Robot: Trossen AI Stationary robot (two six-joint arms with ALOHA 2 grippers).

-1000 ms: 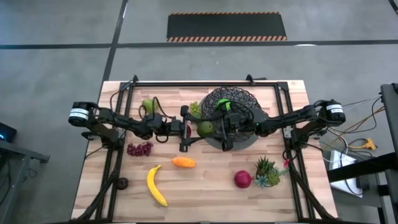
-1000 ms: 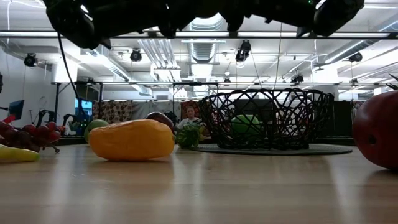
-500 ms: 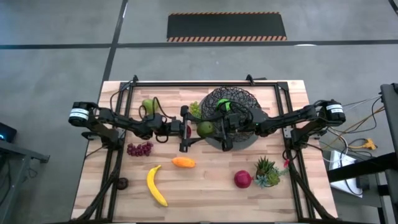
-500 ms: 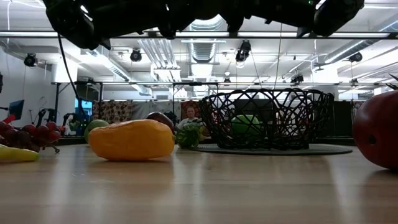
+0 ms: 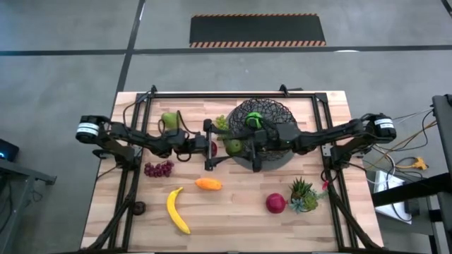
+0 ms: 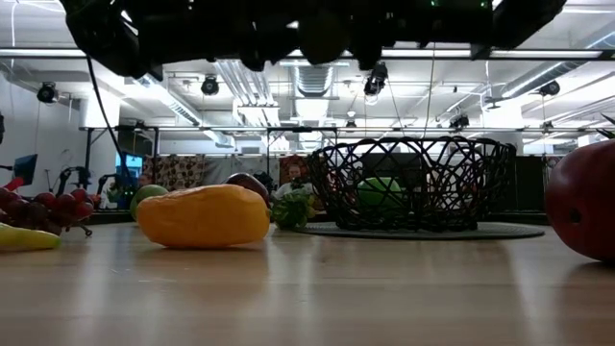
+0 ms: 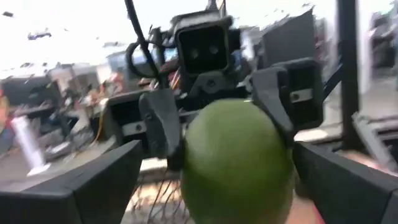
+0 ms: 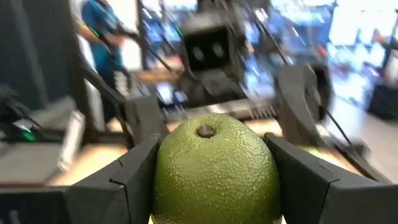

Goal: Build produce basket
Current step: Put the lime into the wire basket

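While a green avocado [image 5: 234, 147] hangs in the air just left of the basket [image 5: 263, 113], the right gripper [image 5: 244, 148] pinches it between both fingers, as the right wrist view shows. Facing it, the left gripper [image 5: 214, 148] stands spread, its fingers apart from the fruit on either side. Inside the basket lies a green apple. On the wooden surface [image 5: 233, 212] rest an orange piece [image 5: 207, 184], a banana [image 5: 177, 209], purple grapes [image 5: 159, 168], a red apple [image 5: 275, 203] and a small potted plant [image 5: 304, 193].
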